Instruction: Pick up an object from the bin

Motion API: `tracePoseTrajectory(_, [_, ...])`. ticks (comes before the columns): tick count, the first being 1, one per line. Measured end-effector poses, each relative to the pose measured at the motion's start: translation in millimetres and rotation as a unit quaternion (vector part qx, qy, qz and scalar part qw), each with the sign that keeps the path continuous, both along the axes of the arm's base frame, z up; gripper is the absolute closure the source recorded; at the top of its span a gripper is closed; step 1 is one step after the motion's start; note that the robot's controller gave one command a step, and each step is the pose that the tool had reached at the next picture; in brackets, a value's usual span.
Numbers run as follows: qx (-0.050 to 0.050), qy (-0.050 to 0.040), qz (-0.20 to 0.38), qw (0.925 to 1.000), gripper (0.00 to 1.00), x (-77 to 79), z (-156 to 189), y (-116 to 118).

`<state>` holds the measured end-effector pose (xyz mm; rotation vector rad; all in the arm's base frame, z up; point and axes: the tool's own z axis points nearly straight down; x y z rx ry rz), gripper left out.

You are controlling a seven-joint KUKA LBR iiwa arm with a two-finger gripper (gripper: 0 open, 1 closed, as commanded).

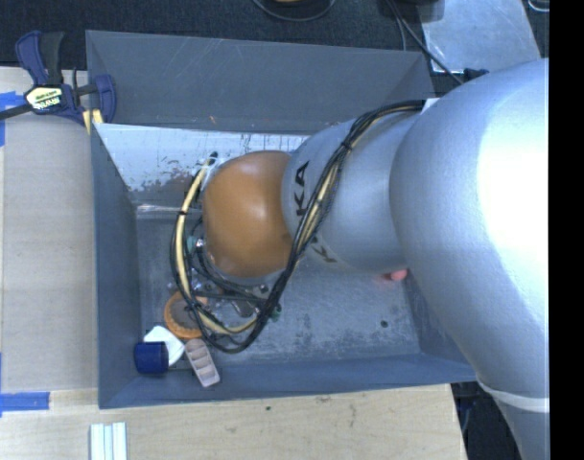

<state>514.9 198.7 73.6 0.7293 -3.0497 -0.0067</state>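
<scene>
My gripper [222, 291] is down in the bin's front left part, its dark body showing below the orange wrist cover and among cables. Right beside it on the left lies a flat round orange-brown disc [179, 320], partly hidden by the gripper body and cables. Just in front of the disc lies a white piece [167, 341] with a dark blue cap [150, 357] at the front left corner. A pale beige ridged piece [203, 364] lies next to them by the front wall.
A small pink thing [396, 276] peeks out from under the arm at the right side of the bin. The arm and its cover hang over the middle of the bin floor, hiding what lies below.
</scene>
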Motion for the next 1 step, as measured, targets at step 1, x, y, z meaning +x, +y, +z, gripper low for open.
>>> tracePoseTrajectory(1, [0.000,-0.0009,-0.014,0.9999,1.00,1.0,12.0,-2.1])
